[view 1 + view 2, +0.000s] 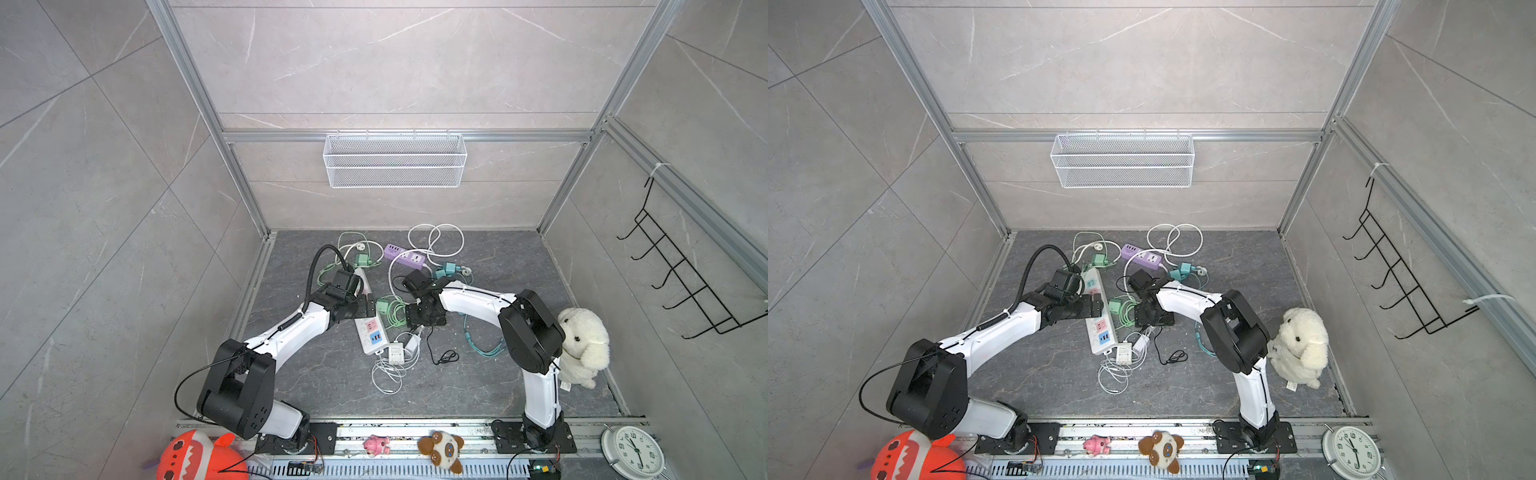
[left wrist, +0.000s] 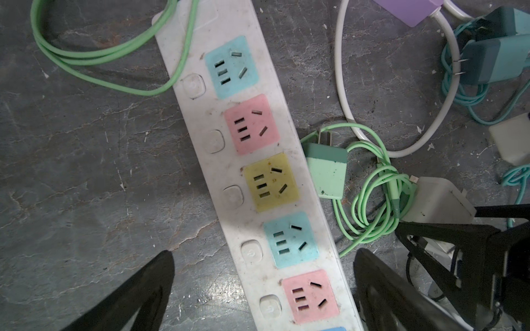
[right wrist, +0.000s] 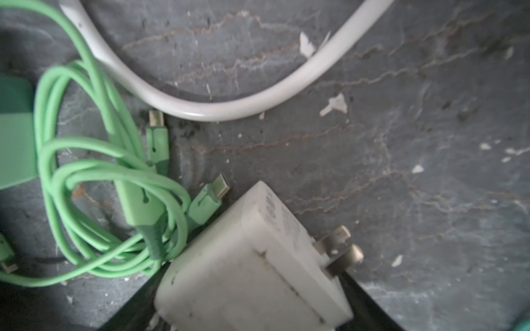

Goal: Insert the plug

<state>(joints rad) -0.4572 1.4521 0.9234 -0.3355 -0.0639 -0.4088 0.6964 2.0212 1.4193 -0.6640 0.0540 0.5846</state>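
The white two-pronged charger plug [image 3: 243, 258] is pinched in the right gripper [image 3: 252, 273], beside a coiled green cable [image 3: 86, 172]. The left gripper [image 2: 263, 253] is spread wide above the long white power strip with pastel sockets [image 2: 206, 114].

- Robot arms, two: left arm [image 1: 299, 332], right arm [image 1: 469, 299].
- Power strips, two: white strip [image 1: 371, 336], purple strip [image 1: 405, 255].
- Whole coloured sockets on the white strip in the left wrist view, five: two blue sockets [image 2: 231, 67] [image 2: 289, 239], two pink sockets [image 2: 251, 124] [image 2: 309, 296], one yellow socket [image 2: 271, 182].
- Green plugs [image 1: 362, 260] [image 1: 381, 307], two.
- Teal plugs [image 2: 507, 17] [image 2: 493, 61], two.
- White chargers, at least three: flat white charger [image 1: 396, 353], tilted white charger [image 1: 413, 343], white charger in the right gripper.
- Plush toys, four: orange-red toy [image 1: 195, 457], pink toy [image 1: 376, 444], brown-and-white toy [image 1: 442, 451], white toy [image 1: 582, 345].
- Clock [image 1: 633, 451], one.
- Wire basket [image 1: 395, 160], one.
- Black hook rack [image 1: 685, 266], one.
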